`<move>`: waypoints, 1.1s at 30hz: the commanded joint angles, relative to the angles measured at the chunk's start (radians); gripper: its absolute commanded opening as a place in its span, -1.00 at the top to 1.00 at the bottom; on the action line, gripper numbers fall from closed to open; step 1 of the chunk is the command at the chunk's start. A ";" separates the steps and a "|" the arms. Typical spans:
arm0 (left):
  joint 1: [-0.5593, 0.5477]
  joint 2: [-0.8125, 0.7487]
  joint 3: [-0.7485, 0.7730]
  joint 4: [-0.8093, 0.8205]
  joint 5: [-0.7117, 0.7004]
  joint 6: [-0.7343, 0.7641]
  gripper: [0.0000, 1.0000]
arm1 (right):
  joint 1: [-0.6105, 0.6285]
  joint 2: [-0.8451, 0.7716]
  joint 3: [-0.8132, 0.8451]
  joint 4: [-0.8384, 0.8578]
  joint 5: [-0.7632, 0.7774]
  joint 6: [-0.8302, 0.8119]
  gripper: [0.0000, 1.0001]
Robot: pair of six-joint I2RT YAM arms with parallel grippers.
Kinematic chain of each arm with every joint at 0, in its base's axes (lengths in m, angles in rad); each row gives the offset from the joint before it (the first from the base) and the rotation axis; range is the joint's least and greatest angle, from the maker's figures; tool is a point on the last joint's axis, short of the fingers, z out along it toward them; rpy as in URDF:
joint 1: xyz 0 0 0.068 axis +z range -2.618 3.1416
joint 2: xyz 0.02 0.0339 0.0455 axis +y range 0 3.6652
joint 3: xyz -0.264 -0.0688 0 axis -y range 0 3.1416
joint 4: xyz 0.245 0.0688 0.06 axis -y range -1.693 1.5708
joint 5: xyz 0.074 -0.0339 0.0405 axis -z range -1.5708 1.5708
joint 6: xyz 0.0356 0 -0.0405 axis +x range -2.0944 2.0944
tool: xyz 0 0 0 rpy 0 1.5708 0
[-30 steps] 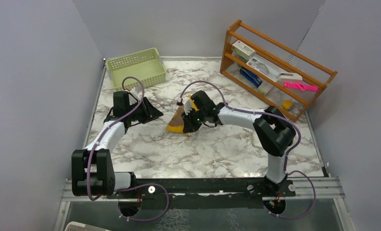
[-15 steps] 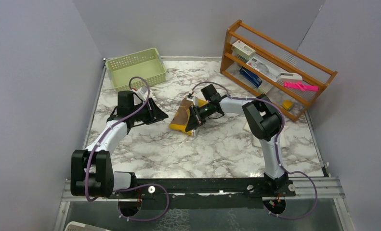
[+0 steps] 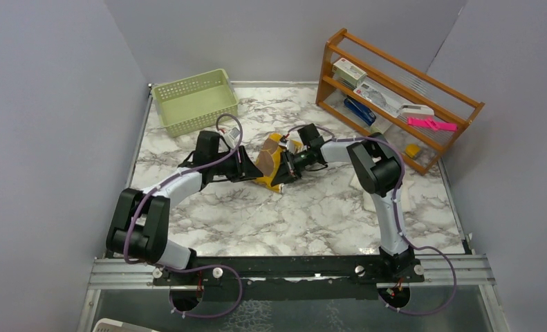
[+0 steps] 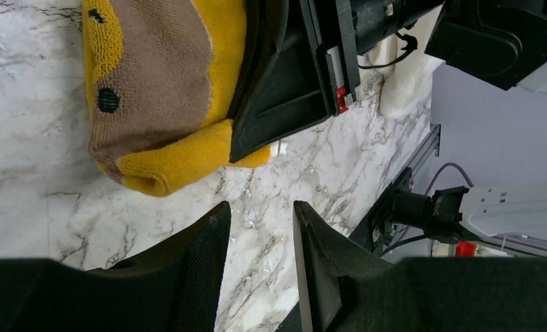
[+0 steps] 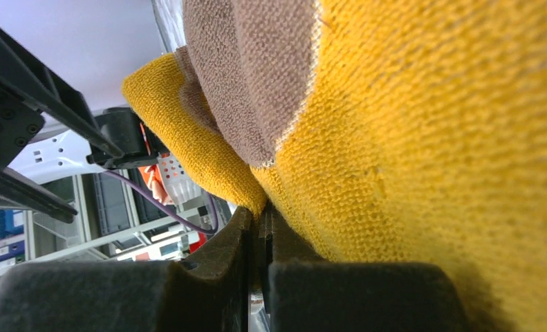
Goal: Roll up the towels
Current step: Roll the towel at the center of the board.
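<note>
Two towels lie on the marble table (image 3: 305, 214). The mustard-yellow towel (image 3: 269, 160) is bunched front-right of the one green basket (image 3: 191, 121) and clamped in the right gripper (image 5: 260, 220). The left gripper (image 4: 260, 211), jaws apart and empty, is between the basket and that towel. The cream-white towel (image 4: 405, 90) lies farther right.

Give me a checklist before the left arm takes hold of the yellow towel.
1. Right gripper shut on the yellow towel: ok.
2. Left gripper open, nothing between its fingers: ok.
3. Left gripper touching the yellow towel: not ok, there is a gap between them.
4. Yellow towel rolled: not ok, only loosely folded.
5. Cream towel lying flat: cannot tell, the right arm hides most of it.
</note>
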 commanded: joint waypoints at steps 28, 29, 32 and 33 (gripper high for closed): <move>-0.012 0.404 0.076 0.201 -0.159 -0.024 0.29 | -0.008 -0.163 -0.039 -0.036 0.315 -0.178 0.07; -0.014 0.413 0.075 0.203 -0.161 -0.023 0.29 | -0.008 -0.192 -0.051 -0.023 0.324 -0.193 0.07; -0.016 0.438 0.079 0.193 -0.171 -0.014 0.29 | -0.006 -0.281 -0.091 0.033 0.357 -0.224 0.05; -0.016 0.445 0.081 0.190 -0.173 -0.012 0.29 | -0.004 -0.309 -0.113 0.058 0.381 -0.239 0.05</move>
